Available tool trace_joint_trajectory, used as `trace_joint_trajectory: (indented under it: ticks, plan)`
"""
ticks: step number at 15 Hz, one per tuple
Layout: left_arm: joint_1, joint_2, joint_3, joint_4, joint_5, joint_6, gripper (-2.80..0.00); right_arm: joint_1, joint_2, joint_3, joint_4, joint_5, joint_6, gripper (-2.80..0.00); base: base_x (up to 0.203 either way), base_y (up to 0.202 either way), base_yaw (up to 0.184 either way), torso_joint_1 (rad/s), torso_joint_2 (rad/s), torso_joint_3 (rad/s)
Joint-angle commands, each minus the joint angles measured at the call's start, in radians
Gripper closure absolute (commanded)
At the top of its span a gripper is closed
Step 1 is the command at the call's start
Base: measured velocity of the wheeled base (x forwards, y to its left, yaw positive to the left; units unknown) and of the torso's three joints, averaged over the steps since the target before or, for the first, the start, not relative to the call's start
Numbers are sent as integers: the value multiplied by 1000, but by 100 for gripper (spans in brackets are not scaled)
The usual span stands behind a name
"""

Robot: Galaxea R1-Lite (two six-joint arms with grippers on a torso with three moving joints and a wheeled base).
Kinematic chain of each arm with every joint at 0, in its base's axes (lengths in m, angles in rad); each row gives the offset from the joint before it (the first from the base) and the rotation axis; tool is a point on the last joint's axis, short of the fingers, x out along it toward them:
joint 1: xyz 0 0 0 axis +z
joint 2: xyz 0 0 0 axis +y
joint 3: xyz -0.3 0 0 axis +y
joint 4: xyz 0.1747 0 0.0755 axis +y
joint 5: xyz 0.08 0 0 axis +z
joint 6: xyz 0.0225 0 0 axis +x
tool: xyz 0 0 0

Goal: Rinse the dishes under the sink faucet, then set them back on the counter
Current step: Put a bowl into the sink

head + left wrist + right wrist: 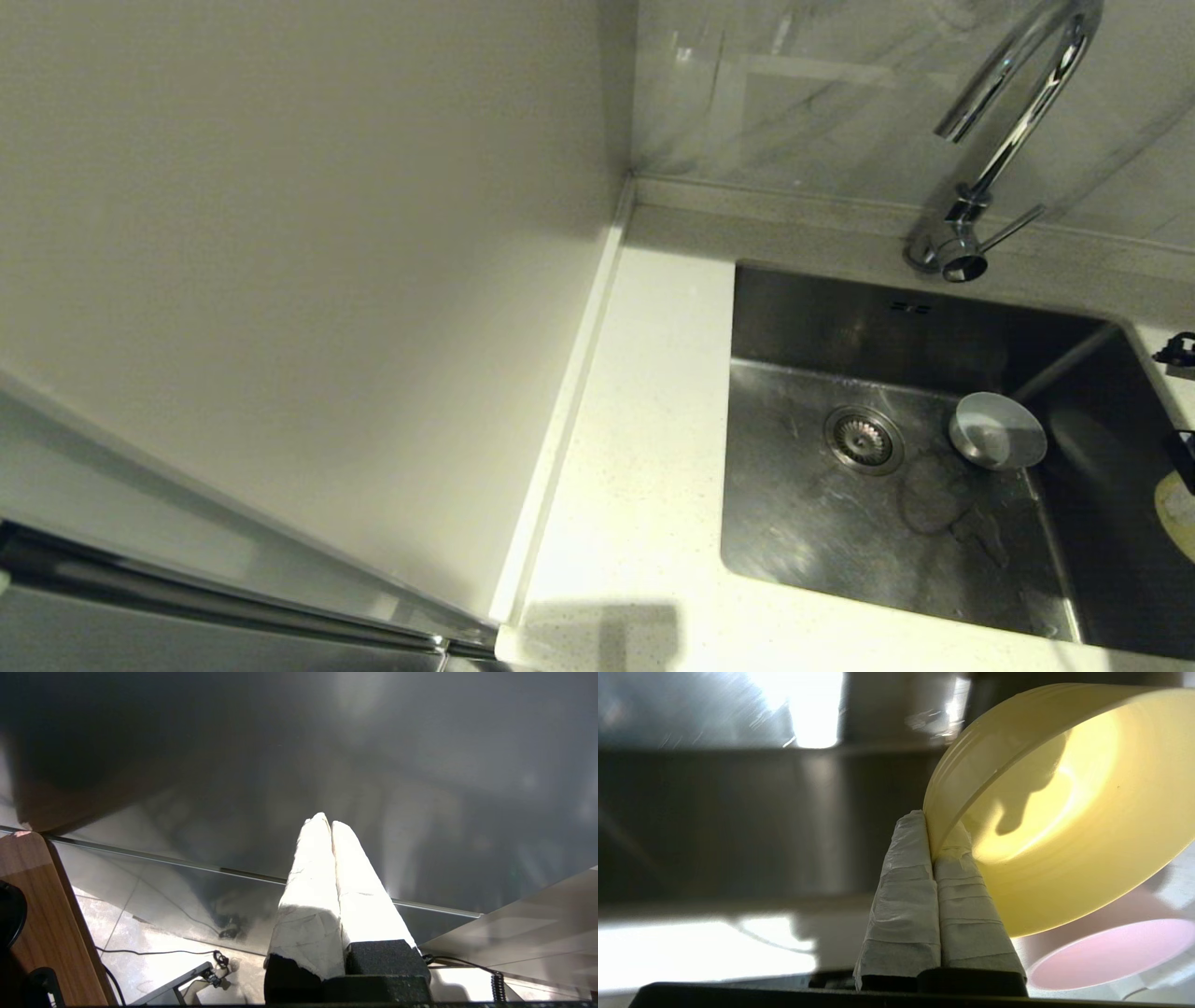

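With the left gripper point(327, 823) parked below the counter, fingers pressed together on nothing, the right gripper point(930, 833) pinches the rim of the yellow-green round bowl point(1064, 807) at the sink's three o'clock edge, above a pale pink bowl point(1106, 954), while a small white bowl point(997, 430) lies in the brushed steel sink point(822, 523) at three o'clock of the round strainer drain point(863, 439).

yellow bowl point(1178, 515): cut off at edge | faucet point(1008, 121): arch cropped
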Motion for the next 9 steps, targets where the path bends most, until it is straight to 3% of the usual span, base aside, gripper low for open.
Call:
trace_joint_trajectory:
  ticks: [1,5,9]
  plan:
    - [0,0,3,0,0,0,0,90,-95,87,5,0,-1,0,0,0,0,0,0,0]
    - [0,0,3,0,0,0,0,172,-146,237,-7,-1,-2,0,0,0,0,0,0,0]
    - [0,0,3,0,0,0,0,226,-99,354,-322,-16,-5,0,0,0,0,0,0,0]
